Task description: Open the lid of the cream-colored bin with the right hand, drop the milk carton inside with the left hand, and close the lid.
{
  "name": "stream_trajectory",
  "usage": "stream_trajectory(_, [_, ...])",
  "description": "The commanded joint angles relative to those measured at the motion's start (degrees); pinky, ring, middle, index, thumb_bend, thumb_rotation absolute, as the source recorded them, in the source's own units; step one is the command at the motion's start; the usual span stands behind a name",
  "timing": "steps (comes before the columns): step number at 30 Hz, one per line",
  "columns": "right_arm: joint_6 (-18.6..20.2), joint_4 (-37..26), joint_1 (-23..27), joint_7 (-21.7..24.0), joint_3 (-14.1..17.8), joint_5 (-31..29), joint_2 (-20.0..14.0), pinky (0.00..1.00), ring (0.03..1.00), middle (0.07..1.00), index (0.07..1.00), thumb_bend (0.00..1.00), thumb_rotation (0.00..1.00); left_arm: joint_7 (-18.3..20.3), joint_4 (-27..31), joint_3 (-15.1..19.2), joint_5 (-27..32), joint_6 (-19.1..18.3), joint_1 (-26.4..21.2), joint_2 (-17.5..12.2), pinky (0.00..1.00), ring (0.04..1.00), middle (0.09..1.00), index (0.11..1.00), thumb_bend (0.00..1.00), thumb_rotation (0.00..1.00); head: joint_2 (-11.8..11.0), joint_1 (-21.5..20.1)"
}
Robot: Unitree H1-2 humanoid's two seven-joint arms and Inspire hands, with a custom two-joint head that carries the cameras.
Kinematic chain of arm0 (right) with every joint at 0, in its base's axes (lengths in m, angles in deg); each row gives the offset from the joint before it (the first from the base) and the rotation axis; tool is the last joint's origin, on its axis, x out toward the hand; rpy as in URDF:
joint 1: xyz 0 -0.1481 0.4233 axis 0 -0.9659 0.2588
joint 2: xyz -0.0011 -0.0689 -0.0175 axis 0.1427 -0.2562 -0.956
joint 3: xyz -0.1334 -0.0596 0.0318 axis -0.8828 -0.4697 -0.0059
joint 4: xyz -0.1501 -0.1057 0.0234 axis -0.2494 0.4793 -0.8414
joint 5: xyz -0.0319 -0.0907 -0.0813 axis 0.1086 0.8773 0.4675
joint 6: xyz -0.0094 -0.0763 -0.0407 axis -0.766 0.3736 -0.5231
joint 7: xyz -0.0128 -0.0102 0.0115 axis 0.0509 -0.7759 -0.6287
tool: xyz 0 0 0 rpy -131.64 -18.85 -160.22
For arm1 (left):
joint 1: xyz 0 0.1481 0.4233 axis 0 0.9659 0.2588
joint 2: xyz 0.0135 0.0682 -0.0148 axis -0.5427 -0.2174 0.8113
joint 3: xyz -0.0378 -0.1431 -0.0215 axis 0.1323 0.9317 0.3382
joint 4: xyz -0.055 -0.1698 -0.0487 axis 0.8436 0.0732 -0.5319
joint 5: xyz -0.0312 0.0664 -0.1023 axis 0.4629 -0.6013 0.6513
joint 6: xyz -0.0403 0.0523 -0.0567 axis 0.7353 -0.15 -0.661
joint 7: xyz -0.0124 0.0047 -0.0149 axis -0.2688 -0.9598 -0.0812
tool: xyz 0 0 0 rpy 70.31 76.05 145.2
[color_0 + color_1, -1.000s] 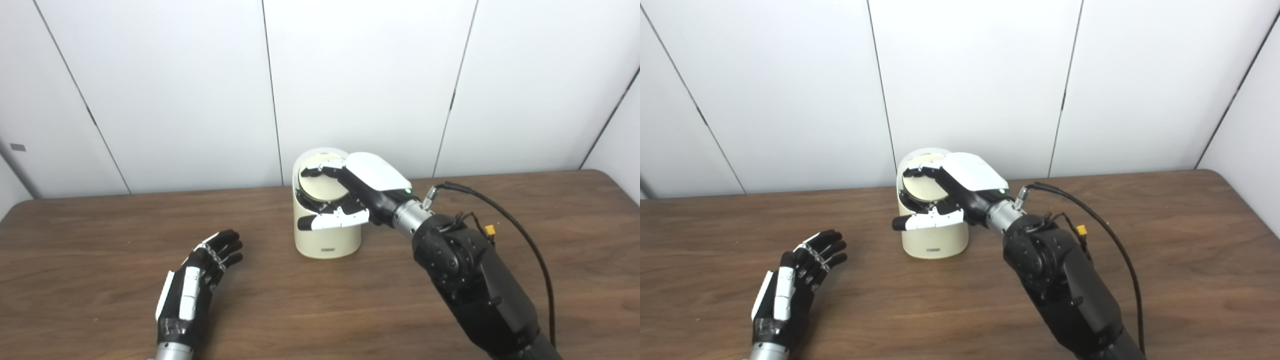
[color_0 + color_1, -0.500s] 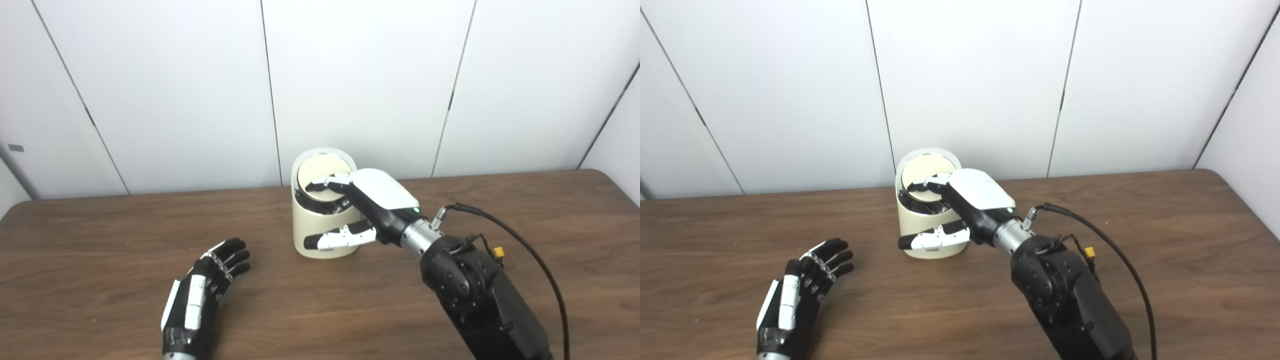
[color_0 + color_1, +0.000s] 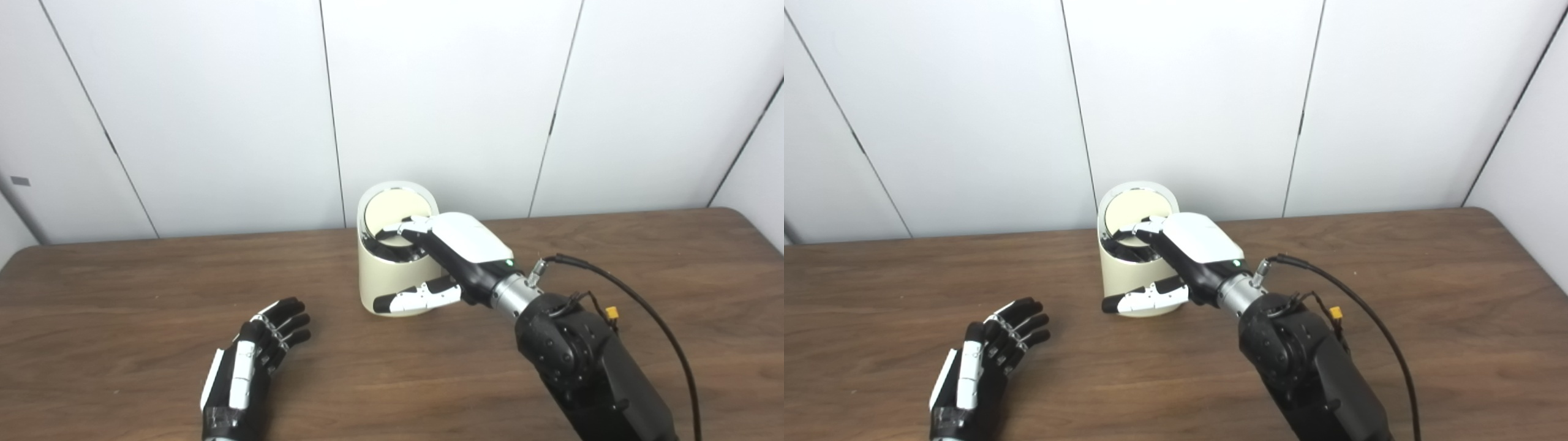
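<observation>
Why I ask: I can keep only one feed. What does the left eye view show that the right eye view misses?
Left eye only: a grey wall plate and the far left corner of the table. Right eye only: more of the table's right edge. Both: the cream bin, the right hand at its top, the left hand open and empty; no milk carton.

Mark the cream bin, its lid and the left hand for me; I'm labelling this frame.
cream bin (image 3: 392, 288): left eye view, on its front wall.
lid (image 3: 395, 208): left eye view, on the round cream disc.
left hand (image 3: 986, 352): right eye view, on the middle of the hand.
</observation>
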Motion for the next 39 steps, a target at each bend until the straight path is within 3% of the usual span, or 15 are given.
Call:
stream_trajectory(1, [1.44,2.80,-1.34,2.28,-0.78,-0.09,-0.62,0.89,0.895,0.832,0.815,0.69,0.78,-0.08,2.04,0.05,0.16,0.69,-0.73,0.16,0.76,0.785,0.797,0.775,0.77,0.82,-0.01,-0.08])
stream_trajectory(14, [0.56,2.14,-0.91,0.98,-0.77,0.13,-0.99,0.95,0.910,0.843,0.825,0.69,0.75,0.22,1.36,-0.05,-0.09,1.30,-1.01,0.09,0.76,0.793,0.807,0.787,0.76,0.83,-0.40,-0.17])
stream_trajectory(20, [-1.96,-1.96,1.63,-4.03,1.17,1.10,0.32,0.90,0.889,0.807,0.801,0.67,0.73,0.26,0.36,-0.17,-0.83,2.26,-1.41,0.21,0.75,0.784,0.798,0.780,0.76,0.83,-0.82,-0.50])
stream_trajectory(26, [-2.08,-2.06,2.11,-4.21,1.58,1.29,0.69,0.85,0.875,0.794,0.789,0.68,0.71,0.50,0.20,-0.25,-0.80,2.51,-1.50,0.28,0.75,0.785,0.797,0.781,0.76,0.82,-0.92,-0.43])
stream_trajectory(39, [-2.24,-1.98,1.32,-4.07,1.63,1.43,0.42,0.86,0.872,0.793,0.795,0.68,0.73,0.69,-0.26,-0.56,-0.99,3.05,-1.64,0.09,0.75,0.792,0.806,0.783,0.76,0.82,-1.15,-0.58])
